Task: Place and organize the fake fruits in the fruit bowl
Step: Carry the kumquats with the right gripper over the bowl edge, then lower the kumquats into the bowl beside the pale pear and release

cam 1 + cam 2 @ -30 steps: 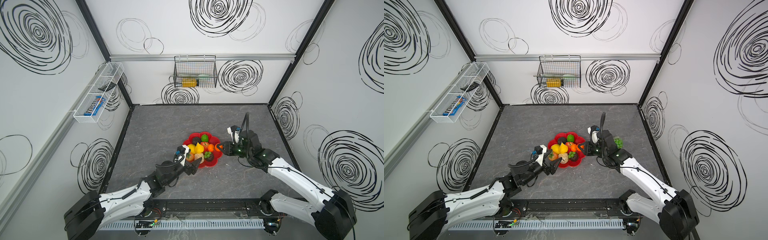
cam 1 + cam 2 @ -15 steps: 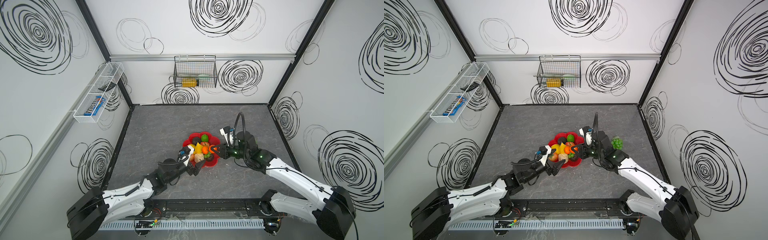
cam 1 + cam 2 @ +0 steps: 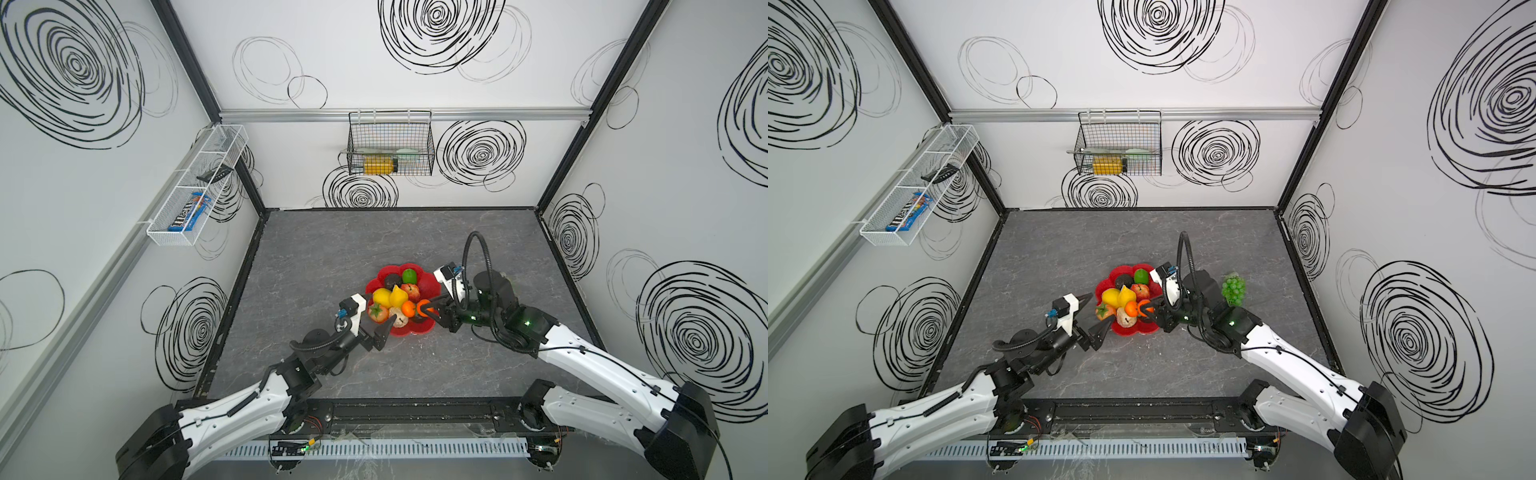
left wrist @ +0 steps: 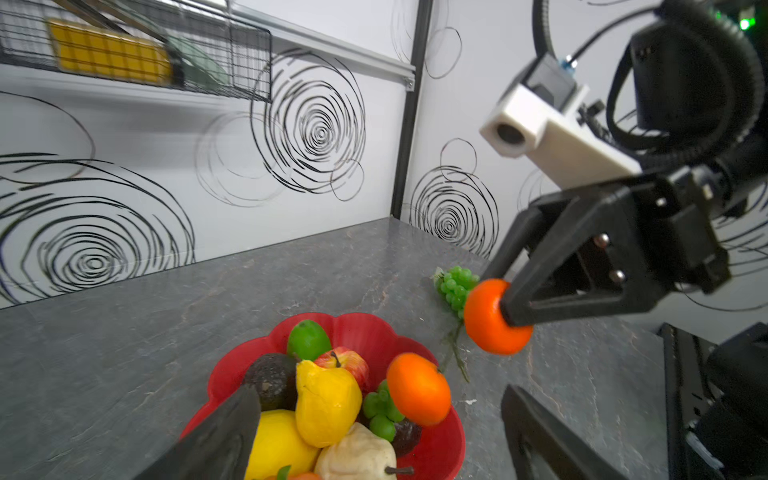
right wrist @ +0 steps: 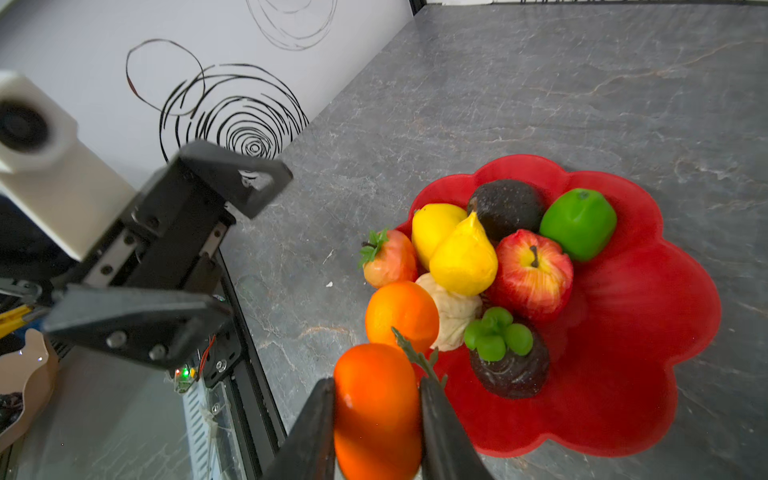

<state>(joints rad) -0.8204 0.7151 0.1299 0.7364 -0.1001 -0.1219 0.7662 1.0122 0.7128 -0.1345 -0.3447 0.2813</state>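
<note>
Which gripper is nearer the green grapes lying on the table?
Right. The right gripper, holding an orange, is at the bowl edge nearest the grapes; the left gripper is open at the opposite edge.

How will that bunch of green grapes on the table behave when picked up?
The grapes look glossy, so probably slippery. Lifted by the thin stem, the lumpy bunch would likely dangle; it seems unlikely to roll.

Fruit bowl (image 3: 417, 328) is glossy red, desk (image 3: 332, 249) veined grey, walls (image 3: 340, 50) white with black swirls. Green lime (image 3: 409, 275) at the bowl's 12 o'clock, yellow lemon (image 3: 381, 297) at 9.
</note>
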